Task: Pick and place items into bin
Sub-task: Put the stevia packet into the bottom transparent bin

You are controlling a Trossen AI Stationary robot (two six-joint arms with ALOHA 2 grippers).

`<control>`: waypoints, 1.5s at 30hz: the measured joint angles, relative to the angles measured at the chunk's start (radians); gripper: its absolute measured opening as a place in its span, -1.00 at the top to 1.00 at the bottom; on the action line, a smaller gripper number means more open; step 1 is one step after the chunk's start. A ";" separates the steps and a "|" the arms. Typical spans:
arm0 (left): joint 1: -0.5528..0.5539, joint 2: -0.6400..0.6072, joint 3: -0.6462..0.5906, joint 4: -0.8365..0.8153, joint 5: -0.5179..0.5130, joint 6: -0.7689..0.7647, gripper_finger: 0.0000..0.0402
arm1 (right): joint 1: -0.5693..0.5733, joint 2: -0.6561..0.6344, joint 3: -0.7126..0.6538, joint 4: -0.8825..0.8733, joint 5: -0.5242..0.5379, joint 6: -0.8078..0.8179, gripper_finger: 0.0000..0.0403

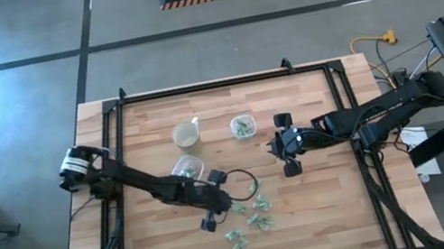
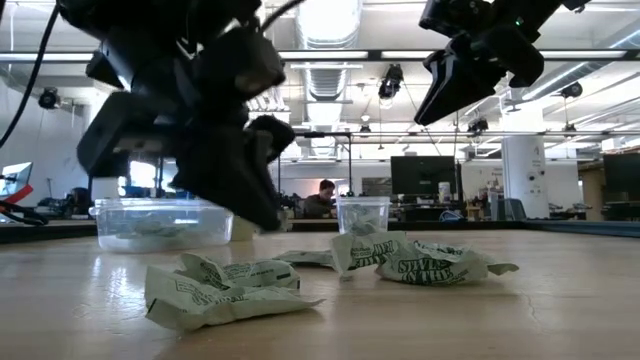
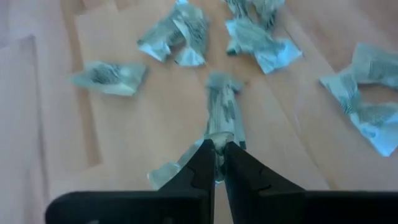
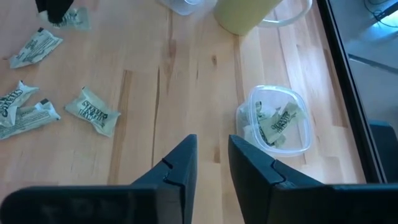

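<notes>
Several small pale-green and white crinkled wrapped pieces (image 1: 255, 219) lie scattered on the wooden table near its near edge, and they also show in the low view (image 2: 225, 290). My left gripper (image 3: 217, 144) is down among them (image 1: 217, 210), shut on one wrapped piece (image 3: 222, 106). My right gripper (image 4: 211, 146) hangs nearly shut above the table's middle right (image 1: 273, 145), touching nothing. A small clear bin (image 1: 243, 126) holding wrapped pieces (image 4: 277, 121) stands just beyond it. A wider clear bin (image 1: 187, 167) stands by the left arm. My left gripper pinches a wrapped piece between its two fingertips (image 3: 205, 155) partway along its length (image 3: 221, 134). The fingers lie along the piece. One end (image 3: 219, 81) reaches out ahead of them and the other end (image 3: 163, 175) shows beside a finger. Whether it is lifted clear I cannot tell.
A pale yellowish cup (image 1: 187, 133) stands toward the far side, beside the small bin (image 4: 244, 12). A black cable loops over the table by the left gripper (image 1: 246, 180). Black frame rails (image 1: 117, 125) run along the table's left, right and far edges. Bare wood lies at the near left.
</notes>
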 joint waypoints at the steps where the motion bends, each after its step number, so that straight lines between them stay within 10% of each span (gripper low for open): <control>1: 0.000 -0.010 0.000 -0.001 -0.006 0.000 0.98 | 0.000 0.000 0.000 0.001 0.000 0.000 0.60; 15: -0.028 -0.190 -0.006 -0.248 -0.229 -0.071 0.99 | 0.000 0.000 0.000 0.001 0.000 0.002 0.58; 29: -0.036 -0.303 -0.017 -0.684 -0.395 -0.469 0.99 | 0.000 0.000 0.000 0.004 0.000 0.003 0.64; 45: -0.036 -0.303 -0.066 -0.677 -0.412 -0.501 0.95 | 0.000 0.000 -0.011 0.028 0.000 0.000 0.64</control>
